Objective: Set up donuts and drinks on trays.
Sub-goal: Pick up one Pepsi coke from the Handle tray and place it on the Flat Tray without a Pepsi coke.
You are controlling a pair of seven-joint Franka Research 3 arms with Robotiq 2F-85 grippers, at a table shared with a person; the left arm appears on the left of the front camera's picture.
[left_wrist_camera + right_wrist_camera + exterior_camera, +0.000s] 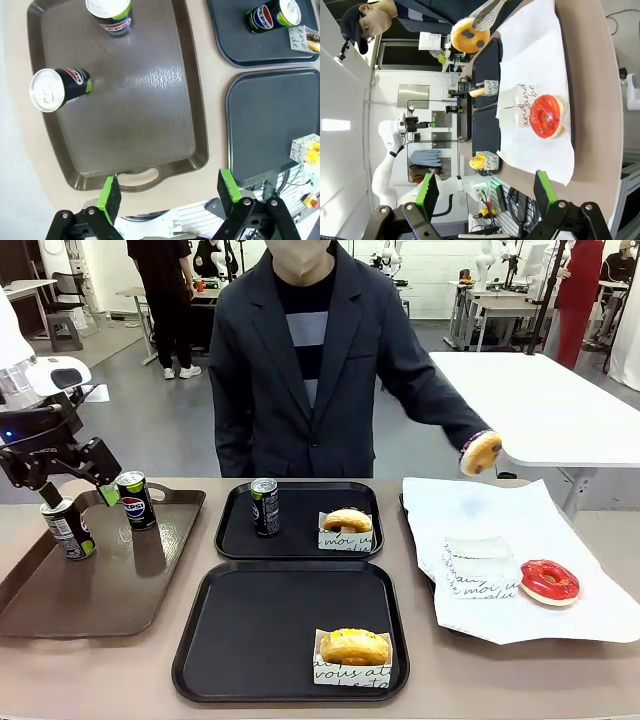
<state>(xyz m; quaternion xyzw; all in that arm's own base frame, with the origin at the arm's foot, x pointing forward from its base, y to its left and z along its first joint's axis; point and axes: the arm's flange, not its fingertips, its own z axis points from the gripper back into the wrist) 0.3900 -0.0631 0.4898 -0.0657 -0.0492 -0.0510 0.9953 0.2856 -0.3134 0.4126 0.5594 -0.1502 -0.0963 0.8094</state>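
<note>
Two black trays lie mid-table: the far tray (300, 545) holds a drink can (264, 506) and a sleeved donut (346, 524); the near tray (250, 640) holds a yellow donut (353, 650) in its sleeve. Two more cans (68, 530) (135, 500) stand on the brown tray (110, 590). My left gripper (78, 492) hangs open just above them; in the left wrist view the gripper (168, 192) is open over that tray's handle edge, the cans (57, 89) (111, 15) beyond. My right gripper (485, 192) is open, off the table's end, facing a red-glazed donut (547, 116).
The person holds a yellow donut (481, 452) in tongs above white paper (520, 530), where the red-glazed donut (549, 582) and an empty paper sleeve (480, 565) lie. A white table (550, 400) stands behind at the right.
</note>
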